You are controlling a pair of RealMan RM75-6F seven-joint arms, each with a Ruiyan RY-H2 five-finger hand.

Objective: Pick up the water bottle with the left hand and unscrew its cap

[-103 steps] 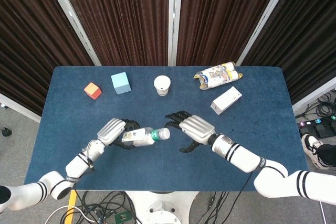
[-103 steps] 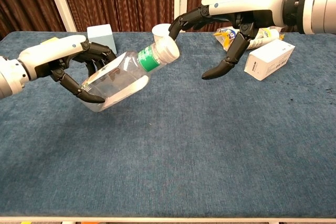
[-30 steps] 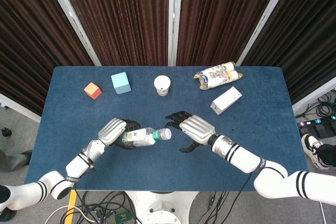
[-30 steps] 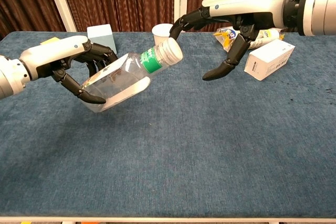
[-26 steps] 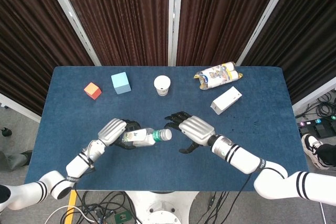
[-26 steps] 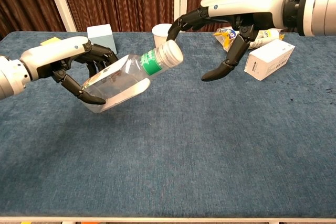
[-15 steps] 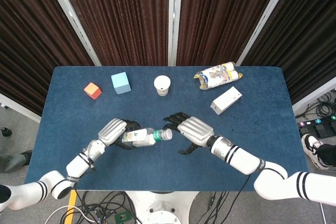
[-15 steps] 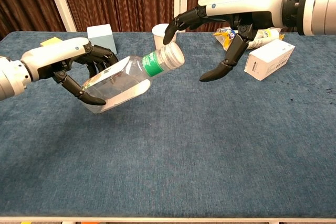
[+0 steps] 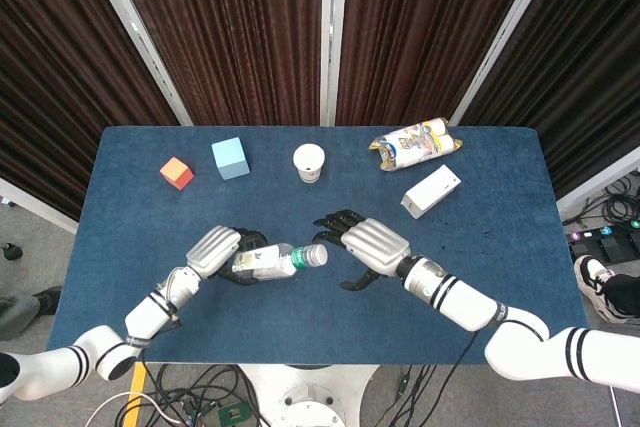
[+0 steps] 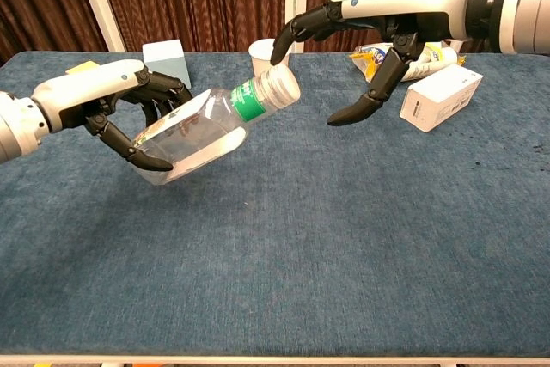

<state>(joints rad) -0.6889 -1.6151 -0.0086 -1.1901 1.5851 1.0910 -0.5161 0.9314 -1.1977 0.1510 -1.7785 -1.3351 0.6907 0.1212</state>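
Water bottle [image 10: 203, 125] sits tilted in the left hand [image 10: 129, 113], lifted off the blue table [image 10: 326, 247], its fingers wrapped around the clear body. The bottle looks empty or nearly so; its white cap [image 10: 280, 86] is on above a green label band and points toward the right hand [image 10: 361, 58]. That hand hovers just beside the cap, fingers spread and curved, holding nothing. Behind stands a white paper cup [image 9: 309, 162]; its contents cannot be made out.
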